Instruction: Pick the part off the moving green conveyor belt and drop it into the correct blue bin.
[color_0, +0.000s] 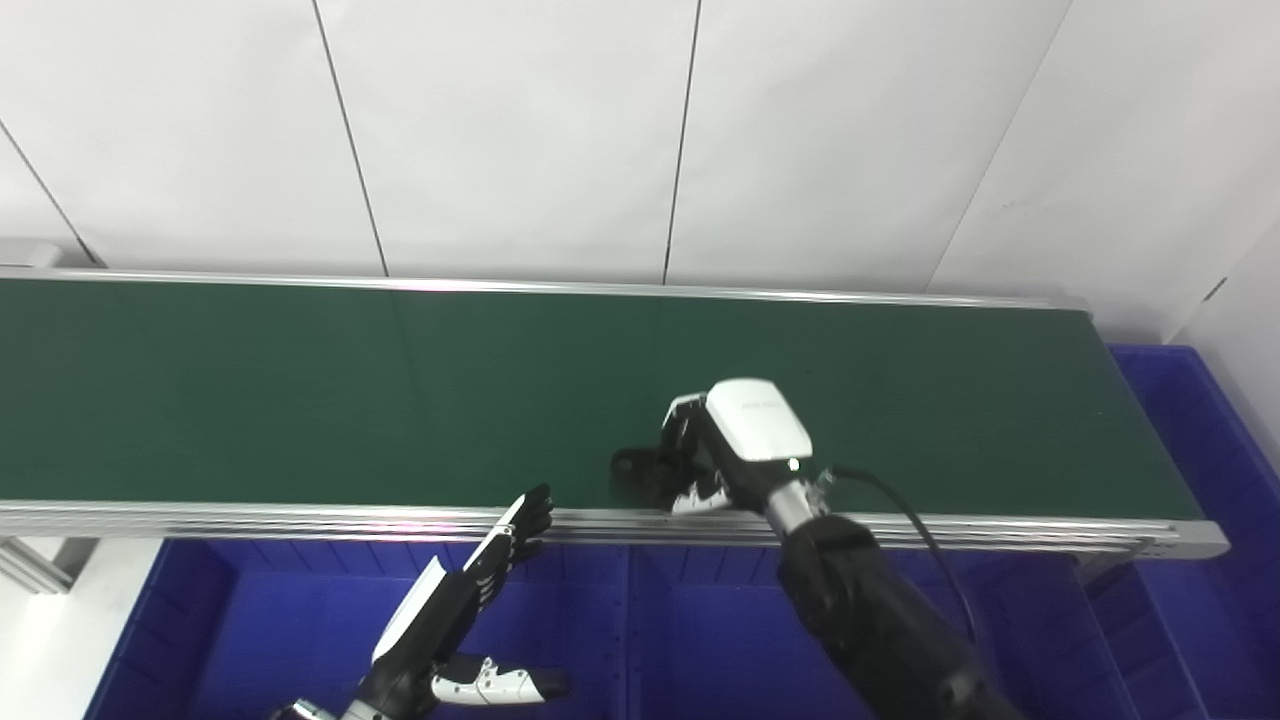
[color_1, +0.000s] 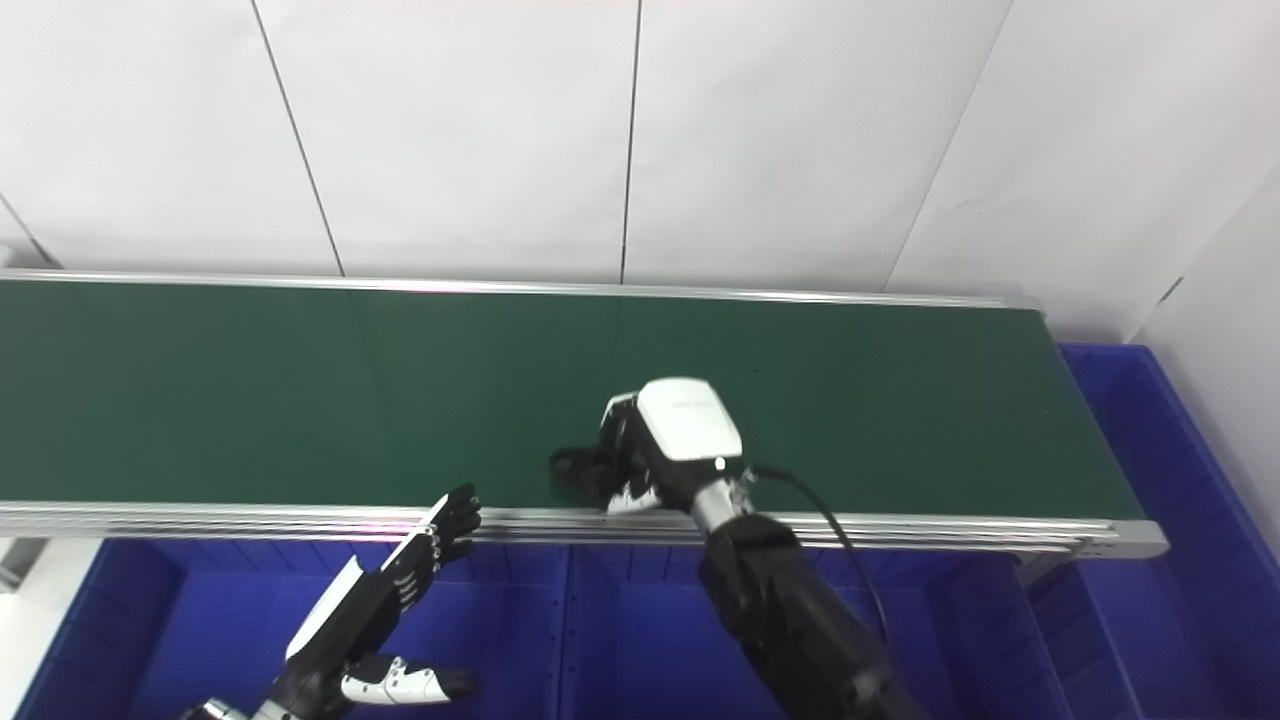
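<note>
A small black part (color_0: 638, 468) lies on the green conveyor belt (color_0: 300, 390) near its front rail. My right hand (color_0: 735, 440) reaches over that rail, fingers curled down around the part's right side. Whether they truly grip it is hidden by the hand's white back. My left hand (color_0: 470, 610) hangs low over the blue bin (color_0: 260, 620) in front of the belt, fingers straight and spread, thumb out, holding nothing. Both eye views show the part (color_1: 575, 468) to the left of my right hand (color_1: 670, 440).
The belt's aluminium front rail (color_0: 300, 520) runs across the picture. Blue bins sit below it, split by dividers (color_0: 630, 620). Another blue bin (color_0: 1200, 430) stands past the belt's right end. A white panelled wall rises behind.
</note>
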